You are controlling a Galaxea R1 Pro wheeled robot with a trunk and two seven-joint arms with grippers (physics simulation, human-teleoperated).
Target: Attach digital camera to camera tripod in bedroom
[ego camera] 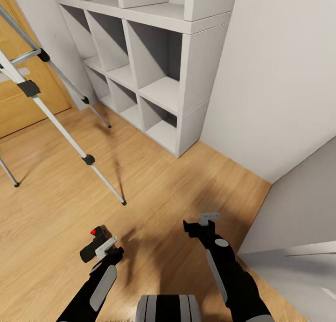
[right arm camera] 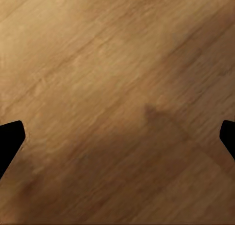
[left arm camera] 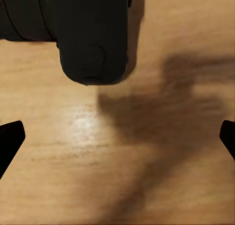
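Bedroom floor (ego camera: 177,196) of pale wood, white shelf (ego camera: 186,79) ahead, tripod (ego camera: 56,121) standing at left.

Left tool (ego camera: 108,248) is open and empty near the camera (ego camera: 93,244), which lies on the floor; right tool (ego camera: 201,223) hangs apart and empty. Approach step, I judge: next the left tool must reach the camera and grasp it.

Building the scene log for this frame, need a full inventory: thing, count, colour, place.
camera tripod: 1, silver-white legs with black joints, standing on the floor at far left
digital camera: 1, black with red button, on the floor near the left gripper
cube shelf: 1, white, against the wall ahead
door: 1, wooden, behind the tripod
floor: light wood
walls: pale grey
left gripper: black and white, near left
right gripper: black and white, near right, nothing between its fingers
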